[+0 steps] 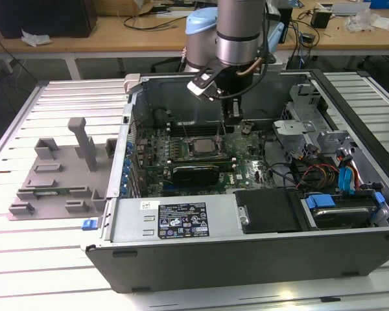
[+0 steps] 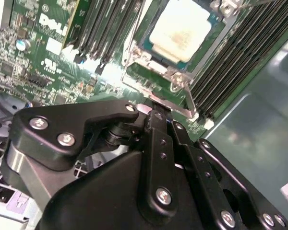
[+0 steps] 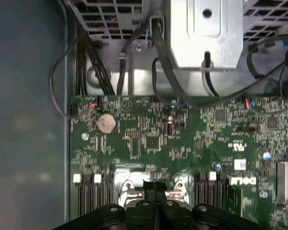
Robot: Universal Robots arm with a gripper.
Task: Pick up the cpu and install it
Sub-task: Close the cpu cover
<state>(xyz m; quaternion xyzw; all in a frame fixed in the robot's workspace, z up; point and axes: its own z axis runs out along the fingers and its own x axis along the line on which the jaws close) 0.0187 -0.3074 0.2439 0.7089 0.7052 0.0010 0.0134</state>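
Note:
The cpu (image 2: 180, 28) lies flat in the metal-framed socket (image 2: 149, 60) on the green motherboard (image 3: 149, 139), its pale silver top facing up. In the exterior view the cpu (image 1: 204, 146) shows as a small grey square in the middle of the open computer case (image 1: 181, 220). My gripper (image 2: 156, 111) hangs just beside the socket's edge, over its metal frame and lever, with the black fingers pressed together and nothing between them. The same shut fingertips appear as the gripper (image 3: 155, 187) in the first wrist view and as the gripper (image 1: 231, 122) in the exterior view, inside the case.
A grey plastic fixture (image 1: 58, 175) with upright blocks lies on the slatted table at the exterior view's left. Inside the case are memory slots (image 2: 235, 57), a metal drive cage (image 1: 298, 126), loose cables (image 1: 318, 172) and blue drive holders (image 1: 327, 202). A round battery (image 3: 106, 123) sits on the board.

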